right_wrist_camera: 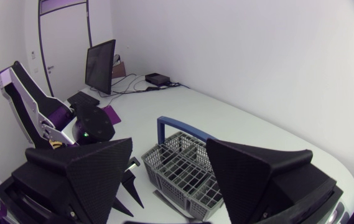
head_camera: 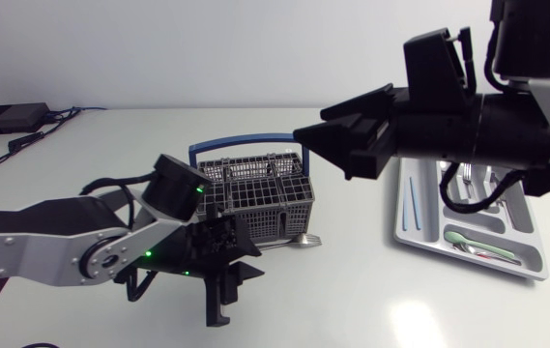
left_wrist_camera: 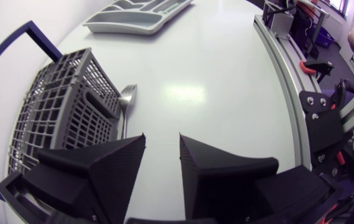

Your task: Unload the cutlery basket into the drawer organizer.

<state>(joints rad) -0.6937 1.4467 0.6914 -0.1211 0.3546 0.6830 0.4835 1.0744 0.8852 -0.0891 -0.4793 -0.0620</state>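
Observation:
The grey cutlery basket (head_camera: 255,193) with a blue handle stands mid-table. A metal fork (head_camera: 301,239) lies flat on the table against its near right corner. My left gripper (head_camera: 234,293) hovers low just in front of the basket, open and empty. In the left wrist view the fork (left_wrist_camera: 125,101) lies ahead of the left gripper (left_wrist_camera: 162,142), beside the basket (left_wrist_camera: 65,112). My right gripper (head_camera: 311,123) is raised above the basket's right side, open and empty. In the right wrist view the basket (right_wrist_camera: 186,168) shows below the right gripper (right_wrist_camera: 168,143). The white drawer organizer (head_camera: 419,237) holds several pieces of cutlery at the right.
The organizer (left_wrist_camera: 136,18) lies far ahead of the left gripper. My left arm (right_wrist_camera: 89,130) shows beside the basket in the right wrist view. Bare table lies between basket and organizer. A black box and cables (head_camera: 9,118) sit at the far left corner.

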